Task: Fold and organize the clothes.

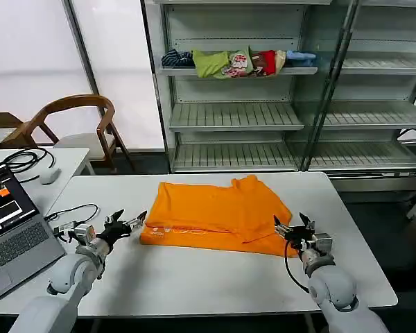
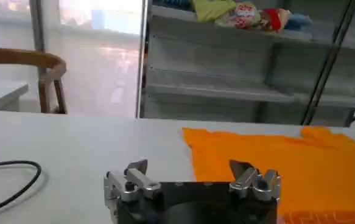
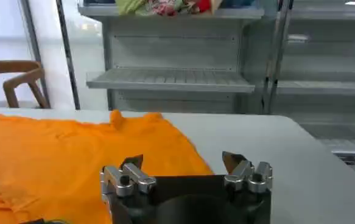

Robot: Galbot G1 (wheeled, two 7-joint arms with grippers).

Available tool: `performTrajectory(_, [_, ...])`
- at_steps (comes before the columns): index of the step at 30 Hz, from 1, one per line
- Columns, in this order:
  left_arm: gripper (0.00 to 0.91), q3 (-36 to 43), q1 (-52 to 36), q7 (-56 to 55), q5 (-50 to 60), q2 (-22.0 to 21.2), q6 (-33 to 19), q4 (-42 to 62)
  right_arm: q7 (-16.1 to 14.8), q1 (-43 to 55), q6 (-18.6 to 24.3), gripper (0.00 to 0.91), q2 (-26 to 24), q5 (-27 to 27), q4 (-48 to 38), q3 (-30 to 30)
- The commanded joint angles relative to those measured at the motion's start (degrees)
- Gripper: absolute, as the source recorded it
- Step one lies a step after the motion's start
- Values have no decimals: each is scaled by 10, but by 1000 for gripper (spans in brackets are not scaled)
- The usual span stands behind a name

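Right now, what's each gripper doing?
Left gripper: open, empty, beside the shirt.
Right gripper: open, empty, at the shirt's other edge.

Bright, even daylight from the window [image 1: 28, 55]; wrist views slightly soft.

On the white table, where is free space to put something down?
Bare white table lies along the near edge, between the open left gripper and open right gripper, and right of the bright orange cloth T-shirt. It is crowded at the left, by the black cable.
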Motion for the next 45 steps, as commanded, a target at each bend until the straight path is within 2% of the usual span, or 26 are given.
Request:
performTrajectory(1, [907, -8, 70, -1, 7, 30, 19, -88, 0, -84, 1, 907, -8, 2, 53, 26])
performTrajectory(9, [907, 5, 97, -21, 23, 23, 42, -107, -4, -120, -10, 907, -6, 2, 62, 33])
performTrajectory(45, [907, 44, 42, -63, 40, 2, 56, -38, 8, -92, -23, 907, 7, 2, 28, 13])
